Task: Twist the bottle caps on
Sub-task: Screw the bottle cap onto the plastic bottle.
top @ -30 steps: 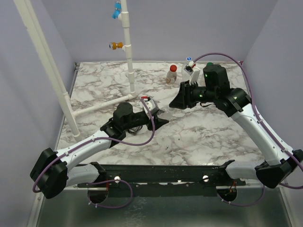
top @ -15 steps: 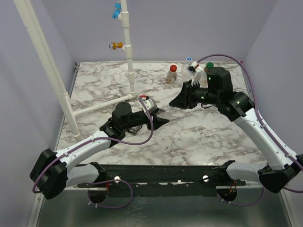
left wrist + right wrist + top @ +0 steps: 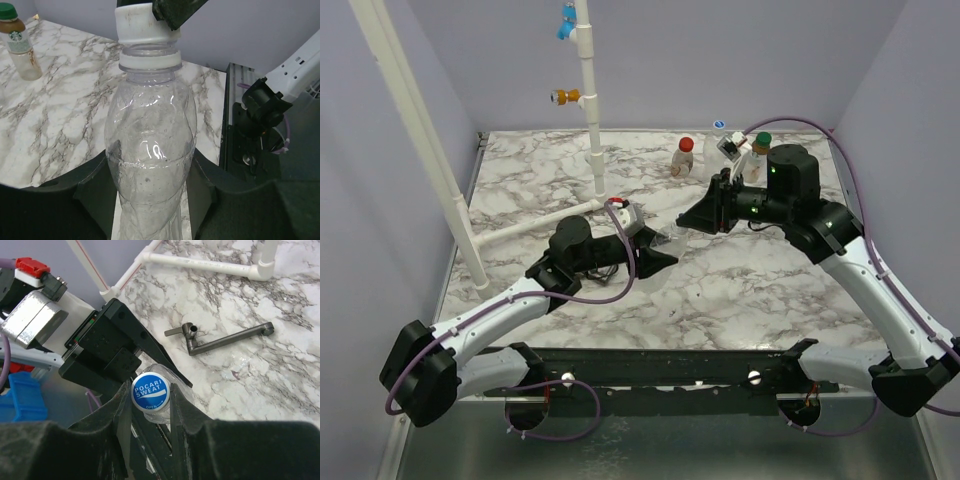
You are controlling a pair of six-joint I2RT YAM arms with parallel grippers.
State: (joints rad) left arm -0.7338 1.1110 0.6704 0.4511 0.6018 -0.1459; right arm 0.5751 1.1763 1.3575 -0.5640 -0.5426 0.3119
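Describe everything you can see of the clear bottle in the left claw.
The bottle is clear, thin plastic with a bulging body, a groove around its middle and a white collar ring under the neck. It looks empty and no label shows. The left claw clamps its lower body from both sides, with the neck pointing at the other arm. A white cap with a blue printed top sits on its mouth, pinched by the right claw.

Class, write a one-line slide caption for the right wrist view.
Right gripper pinches a white-and-blue cap atop the clear bottle, above the marble table.
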